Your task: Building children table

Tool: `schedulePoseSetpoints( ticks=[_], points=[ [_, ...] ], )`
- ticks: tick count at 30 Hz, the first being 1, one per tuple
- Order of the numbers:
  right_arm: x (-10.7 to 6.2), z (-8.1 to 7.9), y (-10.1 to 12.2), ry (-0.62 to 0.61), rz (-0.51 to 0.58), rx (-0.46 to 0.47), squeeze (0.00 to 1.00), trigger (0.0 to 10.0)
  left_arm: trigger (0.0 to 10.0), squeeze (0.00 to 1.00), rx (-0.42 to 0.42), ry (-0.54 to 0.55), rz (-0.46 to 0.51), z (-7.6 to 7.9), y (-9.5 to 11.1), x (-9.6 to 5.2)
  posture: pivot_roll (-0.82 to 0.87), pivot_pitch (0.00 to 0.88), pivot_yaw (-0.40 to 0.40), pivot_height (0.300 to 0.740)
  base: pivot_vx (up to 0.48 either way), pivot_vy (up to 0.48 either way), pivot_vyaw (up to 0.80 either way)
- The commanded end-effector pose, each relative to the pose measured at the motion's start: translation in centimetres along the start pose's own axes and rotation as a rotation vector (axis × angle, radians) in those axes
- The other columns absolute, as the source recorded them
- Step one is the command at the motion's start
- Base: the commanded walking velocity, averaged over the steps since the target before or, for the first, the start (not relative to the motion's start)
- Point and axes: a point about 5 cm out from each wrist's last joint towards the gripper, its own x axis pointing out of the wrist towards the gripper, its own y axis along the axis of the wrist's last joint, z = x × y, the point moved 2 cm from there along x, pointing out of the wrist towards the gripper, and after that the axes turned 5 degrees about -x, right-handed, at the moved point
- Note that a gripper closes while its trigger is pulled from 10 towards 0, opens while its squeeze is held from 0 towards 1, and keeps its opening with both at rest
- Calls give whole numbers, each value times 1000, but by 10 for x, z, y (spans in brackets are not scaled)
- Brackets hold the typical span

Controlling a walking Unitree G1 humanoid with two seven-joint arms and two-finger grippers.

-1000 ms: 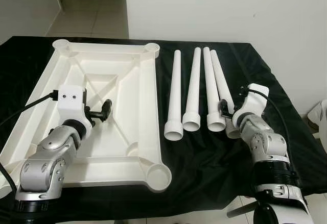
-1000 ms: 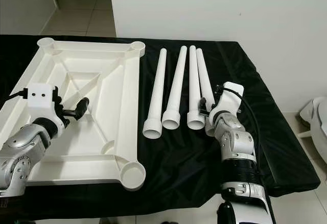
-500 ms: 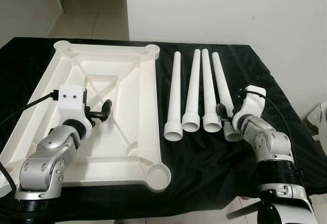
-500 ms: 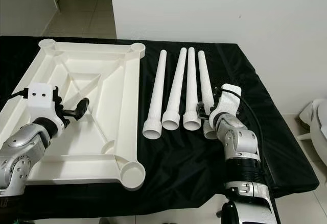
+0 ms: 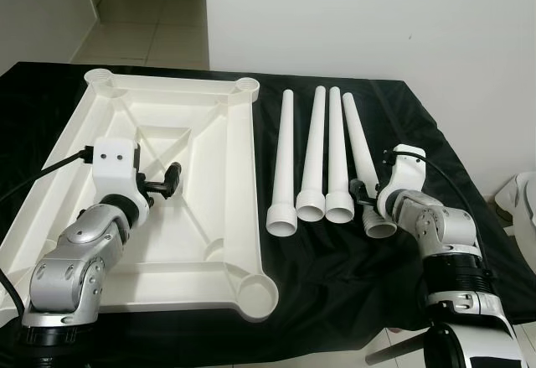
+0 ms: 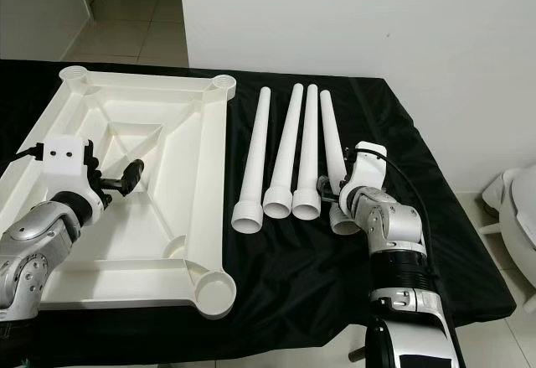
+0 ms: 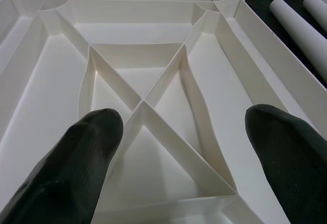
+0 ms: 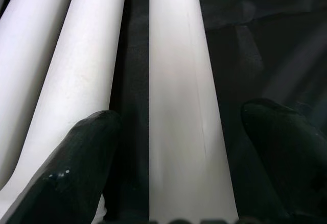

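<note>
An upturned white tabletop (image 5: 209, 133) is seen lying on the left half of a black-draped table (image 5: 335, 259), its ribbed underside facing up and a round socket at each corner. The left gripper (image 5: 170, 177) is held low over the tabletop's inner ribs, near its middle; its fingers (image 7: 82, 152) are spread apart with nothing between them. Four white legs (image 5: 314, 154) are laid side by side on the cloth right of the tabletop, wide ends toward the table's near edge. The right gripper (image 5: 366, 196) is placed at the wide end of the rightmost leg (image 5: 358, 146), toward the right edge of the table; its fingers (image 8: 76, 168) are spread apart and straddle that leg, and closure on it is not yet seen. The step in hand is judged to be the pick-up of the first leg; none is fitted so far. The next move is judged to call for closing on the leg near its wide end, lifting it clear of its close neighbour, and carrying it to a corner socket (image 5: 249, 287). The straddle of the leg and the narrow gap to the adjacent leg are shown by the right wrist view, where the head views have the fingertips partly masked by the wrist. The crossed ribs (image 7: 143, 104) under the left gripper are shown closely by the left wrist view; the overall layout is given by the head views.
</note>
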Motion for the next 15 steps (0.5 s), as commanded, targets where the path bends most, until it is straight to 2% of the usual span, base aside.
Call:
schedulePoseSetpoints(
  ticks=[1, 2, 4, 6, 8, 13, 15],
  points=[
    [6, 5, -55, 19, -224, 108, 0, 10000, 10000, 0, -1, -53, -4, 4, 2, -1, 24, 123, -32, 740, 0, 0, 0],
    [6, 5, -55, 19, -224, 108, 0, 10000, 10000, 0, -1, -53, -4, 4, 2, -1, 24, 123, -32, 740, 0, 0, 0],
    [6, 9, -54, 46, -223, 197, 0, 10000, 10000, 0, -2, -56, -3, 4, 3, 0, 22, 122, -29, 740, 0, 0, 0],
    [6, 9, -54, 46, -223, 197, 0, 10000, 10000, 0, -2, -56, -3, 4, 3, 0, 22, 122, -29, 740, 0, 0, 0],
    [4, 12, -58, 76, -272, 272, 0, 10000, 10000, 0, -1, -62, -3, 5, 3, 1, 19, 120, -23, 740, 0, 0, 0],
    [3, 16, -63, 77, -318, 257, 0, 10000, 10000, 0, 7, -68, 2, 5, 6, 2, 15, 117, -17, 740, 0, 0, 0],
    [1, 13, -66, 123, -341, 242, 0, 10000, 10000, 0, 6, -71, 9, 5, 8, 4, 14, 117, -17, 740, 0, 0, 0]
  ],
)
